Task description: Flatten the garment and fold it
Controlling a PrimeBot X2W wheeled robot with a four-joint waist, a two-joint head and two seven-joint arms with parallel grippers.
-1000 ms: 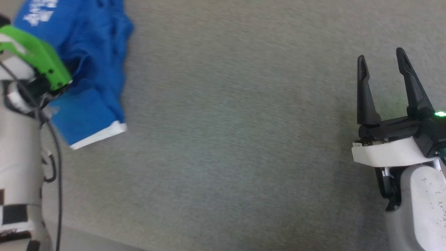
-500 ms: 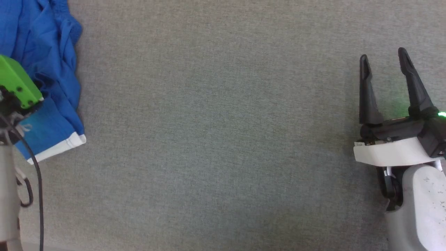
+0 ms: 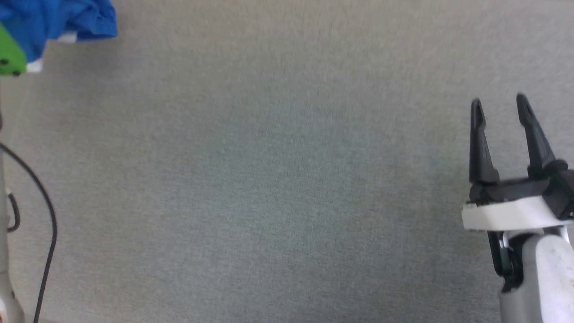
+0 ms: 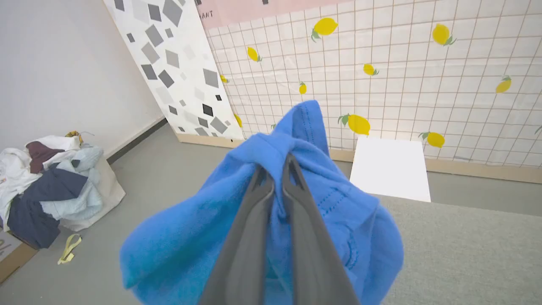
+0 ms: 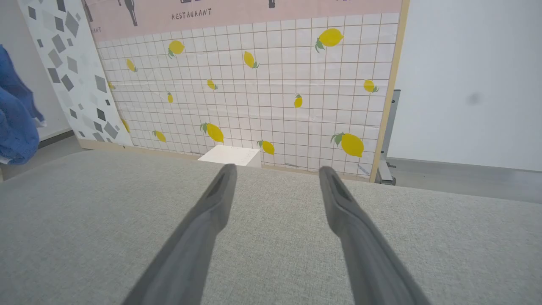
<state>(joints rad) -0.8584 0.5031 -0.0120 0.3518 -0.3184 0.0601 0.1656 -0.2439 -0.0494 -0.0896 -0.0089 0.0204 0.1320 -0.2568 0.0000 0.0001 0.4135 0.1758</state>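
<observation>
The garment (image 4: pixel 182 245), bright blue thin fabric, is bunched up around my left gripper (image 4: pixel 275 169), whose two dark fingers are shut on a fold of it and hold it lifted above the table's left edge. In the head view the garment (image 3: pixel 67 18) shows as a blue bundle with a bit of white trim at the top left corner, beside my left wrist's green part (image 3: pixel 9 56). The right wrist view catches the garment (image 5: pixel 15 123) hanging at its left edge. My right gripper (image 3: pixel 500 105) stands open over the grey table at the right, nothing between its fingers (image 5: pixel 211 203).
The grey fabric table top (image 3: pixel 269 179) spreads across the head view. A black cable (image 3: pixel 47 224) runs down the left edge. Beyond the table stand a lemon-print grid panel (image 5: pixel 262 84), a white box (image 4: pixel 391 169) and a heap of clothes (image 4: pixel 46 178) on the floor.
My left gripper closed on the garment and lifted it off the table, up and leftward in the head view. The head view also shifted, so the right gripper sits lower in it.
</observation>
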